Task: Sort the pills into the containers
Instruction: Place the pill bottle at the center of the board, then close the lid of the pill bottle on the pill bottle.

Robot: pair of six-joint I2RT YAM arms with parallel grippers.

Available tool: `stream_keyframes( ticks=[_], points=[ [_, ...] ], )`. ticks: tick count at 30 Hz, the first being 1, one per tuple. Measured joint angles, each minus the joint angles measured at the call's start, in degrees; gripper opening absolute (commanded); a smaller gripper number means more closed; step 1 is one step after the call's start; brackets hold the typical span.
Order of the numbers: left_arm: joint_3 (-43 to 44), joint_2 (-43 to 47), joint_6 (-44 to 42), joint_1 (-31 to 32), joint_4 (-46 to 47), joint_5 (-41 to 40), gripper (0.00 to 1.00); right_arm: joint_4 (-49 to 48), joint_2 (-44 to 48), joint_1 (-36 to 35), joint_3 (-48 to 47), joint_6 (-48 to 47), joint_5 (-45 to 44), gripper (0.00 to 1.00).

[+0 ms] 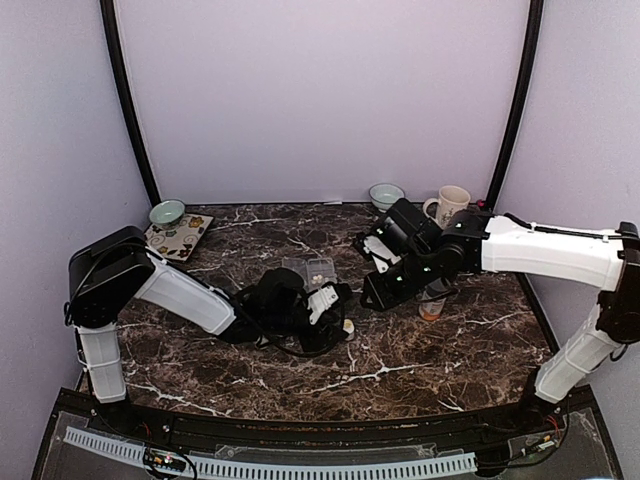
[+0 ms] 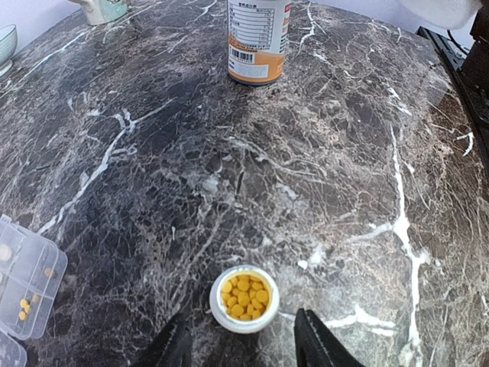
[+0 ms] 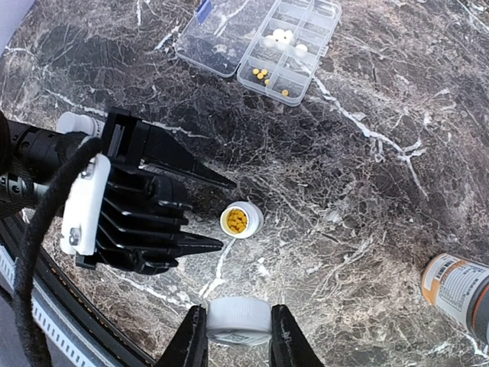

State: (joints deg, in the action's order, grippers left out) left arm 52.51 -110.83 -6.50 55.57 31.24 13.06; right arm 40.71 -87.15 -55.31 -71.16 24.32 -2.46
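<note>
Right wrist view: my right gripper (image 3: pixel 238 336) is clenched on a white cap (image 3: pixel 238 315), above the marble table (image 3: pixel 367 191). Beyond it, my left gripper (image 3: pixel 221 214) is released. Its fingers (image 3: pixel 191 172) are spread to either side of an uncapped white bottle (image 3: pixel 241 220), which stands upright on the table and is full of yellow pills (image 3: pixel 237 221). In the left wrist view I see a gap between the bottle and each fingertip, so nothing is grasped there.

The box (image 3: pixel 317 42) lies well past the bottle, flat on the table with its clear lid folded open beside it. White pills (image 3: pixel 283 38) sit in its far compartments. A few more yellow pills lie in the compartments nearer the bottle. The orange bottle (image 3: pixel 458 290) stands apart, off to one side.

In the top view, a mug (image 1: pixel 450 205) and two bowls (image 1: pixel 386 195) sit along the far edge, well away from both grippers.
</note>
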Motion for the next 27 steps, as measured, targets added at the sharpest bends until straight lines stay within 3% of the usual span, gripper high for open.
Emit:
stream_keyframes(
  ticks=[27],
  points=[
    [-10.6,16.0,1.2,-0.3,-1.6,-0.7,0.48,15.5,-20.6,-2.6,-20.1,2.8,1.4,0.19]
  ],
)
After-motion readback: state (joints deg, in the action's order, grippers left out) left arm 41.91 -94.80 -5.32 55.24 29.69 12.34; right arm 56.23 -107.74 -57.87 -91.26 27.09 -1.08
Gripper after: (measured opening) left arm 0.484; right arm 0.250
